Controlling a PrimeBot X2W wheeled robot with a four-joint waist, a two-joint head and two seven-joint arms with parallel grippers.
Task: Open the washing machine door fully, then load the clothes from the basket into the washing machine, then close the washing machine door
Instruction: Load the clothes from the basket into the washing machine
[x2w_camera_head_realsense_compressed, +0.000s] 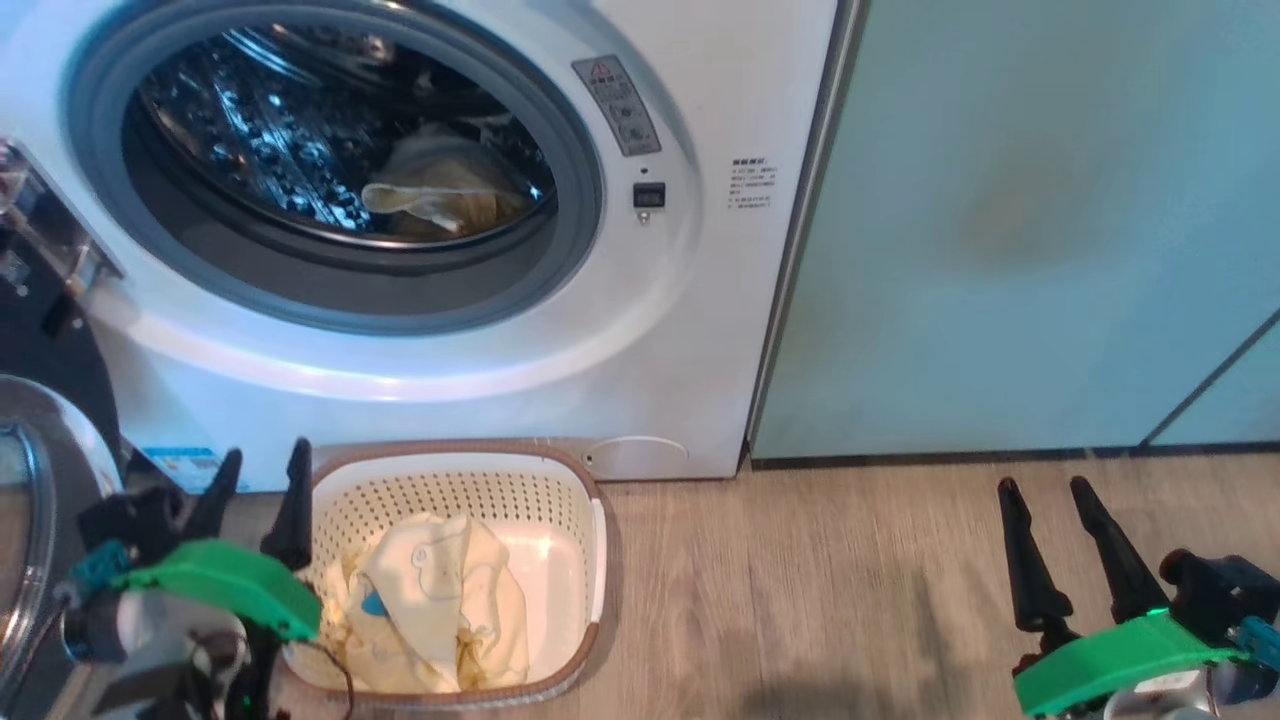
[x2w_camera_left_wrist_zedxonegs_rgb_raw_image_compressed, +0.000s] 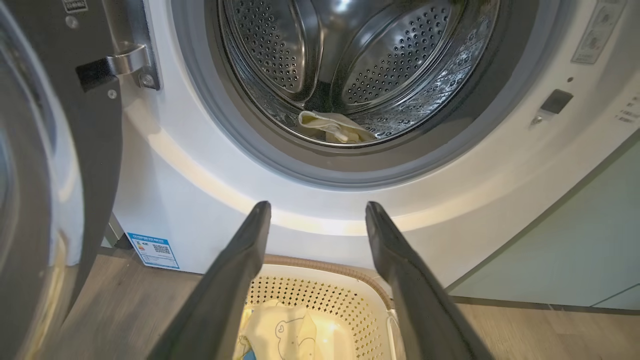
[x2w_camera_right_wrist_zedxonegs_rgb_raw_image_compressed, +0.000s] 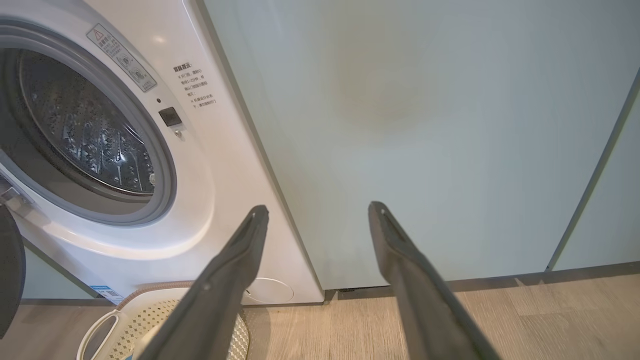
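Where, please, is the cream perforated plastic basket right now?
In the head view the basket sits on the wooden floor at lower left, just before the white front-loading washing machine, beside the left gripper.

**Drum mouth clear; door walls the left, basket sits at the machine's foot**

The white front-loading washing machine (x2w_camera_head_realsense_compressed: 700, 300) has its grey rubber-ringed round opening (x2w_camera_head_realsense_compressed: 340, 300) unblocked. The large glossy black round door (x2w_camera_head_realsense_compressed: 45, 350) hangs swung wide at the left and closes off that side. In the shiny perforated steel drum (x2w_camera_left_wrist_zedxonegs_rgb_raw_image_compressed: 400, 55) one pale yellow cloth garment (x2w_camera_head_realsense_compressed: 440, 190) lies low near the front lip (open space above and behind it). The small cream perforated plastic basket (x2w_camera_head_realsense_compressed: 450, 490) stands just against the machine's front, open on top. Pale yellow clothes (x2w_camera_head_realsense_compressed: 430, 600) fill its left part, and its right part is bare. The left gripper (x2w_camera_head_realsense_compressed: 266, 450), jaws apart, stands at the basket's left rim near the door. To the right, bare pale wood floor (x2w_camera_head_realsense_compressed: 850, 580) runs up to the flat pale teal cabinet doors (x2w_camera_head_realsense_compressed: 1000, 230).
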